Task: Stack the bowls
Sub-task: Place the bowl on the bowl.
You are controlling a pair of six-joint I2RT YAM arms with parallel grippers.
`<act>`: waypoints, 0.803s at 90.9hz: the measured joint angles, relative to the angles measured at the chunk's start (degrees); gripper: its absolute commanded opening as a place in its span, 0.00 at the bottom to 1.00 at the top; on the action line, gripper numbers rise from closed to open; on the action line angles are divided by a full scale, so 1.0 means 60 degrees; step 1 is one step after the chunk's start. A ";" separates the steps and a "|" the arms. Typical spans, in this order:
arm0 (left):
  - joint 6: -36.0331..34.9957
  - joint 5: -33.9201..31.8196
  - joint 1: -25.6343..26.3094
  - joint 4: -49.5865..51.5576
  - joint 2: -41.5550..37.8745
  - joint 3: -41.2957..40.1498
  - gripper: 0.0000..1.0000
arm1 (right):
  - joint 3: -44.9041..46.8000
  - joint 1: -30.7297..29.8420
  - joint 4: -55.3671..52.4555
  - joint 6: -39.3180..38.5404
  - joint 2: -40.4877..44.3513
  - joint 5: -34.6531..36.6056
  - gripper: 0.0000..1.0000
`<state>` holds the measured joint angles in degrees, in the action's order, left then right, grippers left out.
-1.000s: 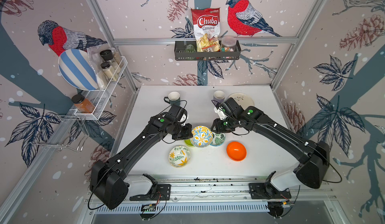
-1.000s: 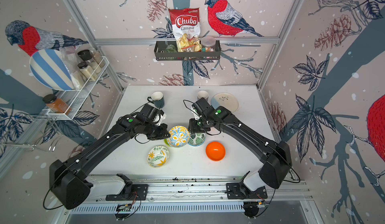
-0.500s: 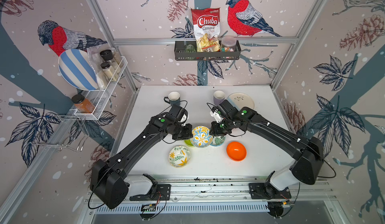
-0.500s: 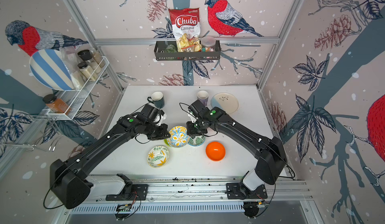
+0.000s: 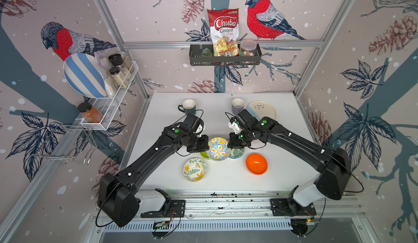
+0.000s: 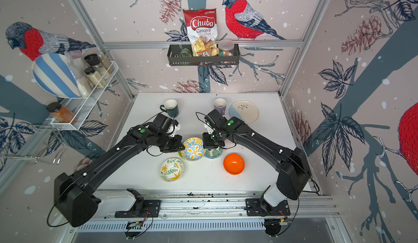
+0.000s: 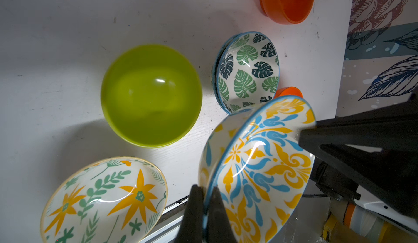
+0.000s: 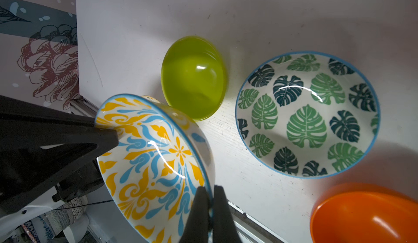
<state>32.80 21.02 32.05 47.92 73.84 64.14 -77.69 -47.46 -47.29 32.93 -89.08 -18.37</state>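
A yellow-blue floral bowl (image 5: pixel 218 148) (image 6: pixel 193 148) hangs tilted above the table between both arms. My left gripper (image 7: pixel 205 188) (image 5: pixel 207 148) is shut on its rim on one side. On the opposite side my right gripper (image 8: pixel 209 189) (image 5: pixel 229 144) is shut on the same rim. Under and beside the held bowl stand a lime-green bowl (image 7: pixel 151 95) (image 8: pixel 193 76) and a leaf-print bowl (image 7: pixel 247 72) (image 8: pixel 307 115). A second blue rim shows under the leaf-print one. An orange bowl (image 5: pixel 256 164) (image 8: pixel 366 217) sits to the right. A cream bowl with yellow flowers (image 5: pixel 194 169) (image 7: pixel 104 199) lies nearer the front.
At the back of the table stand a dark mug (image 5: pixel 188 106), a lilac mug (image 5: pixel 238 105) and a flat cream-and-blue plate (image 5: pixel 261 110). The metal rail (image 5: pixel 226 199) runs along the table's front edge, close to the front bowls.
My right gripper has moved down and closed onto the floral bowl's rim. The left gripper has kept its hold and not moved.
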 measured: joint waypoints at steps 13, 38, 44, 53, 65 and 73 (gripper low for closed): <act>0.0055 -0.0007 0.0000 -0.0219 -0.0219 0.0015 0.64 | 0.0208 0.0321 0.0153 0.0040 0.0153 -0.0284 0.00; 0.0288 -0.0637 -0.0426 -0.0244 -0.1282 -0.0117 0.72 | 0.0455 0.1705 0.0313 0.0251 0.0466 -0.0856 0.00; 0.0364 -0.0849 -0.0641 -0.0215 -0.1694 -0.0448 0.72 | 0.0630 0.2065 0.0353 0.0251 0.0605 -0.0943 0.00; 0.0506 -0.1020 -0.0951 -0.0168 -0.2193 -0.0907 0.72 | 0.0994 0.2554 0.0459 0.0255 0.0790 -0.0998 0.00; 0.0554 -0.1042 -0.1206 -0.0117 -0.2550 -0.1333 0.71 | 0.1370 0.2881 0.0645 0.0273 0.0871 -0.0998 0.00; 0.0561 -0.1038 -0.1264 -0.0109 -0.2692 -0.1555 0.68 | 0.1548 0.3002 0.0703 0.0270 0.0849 -0.0998 0.00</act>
<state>36.16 14.79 24.47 47.27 57.69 54.81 -68.40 -29.45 -43.07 34.54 -83.99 -24.36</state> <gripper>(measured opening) 0.703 0.049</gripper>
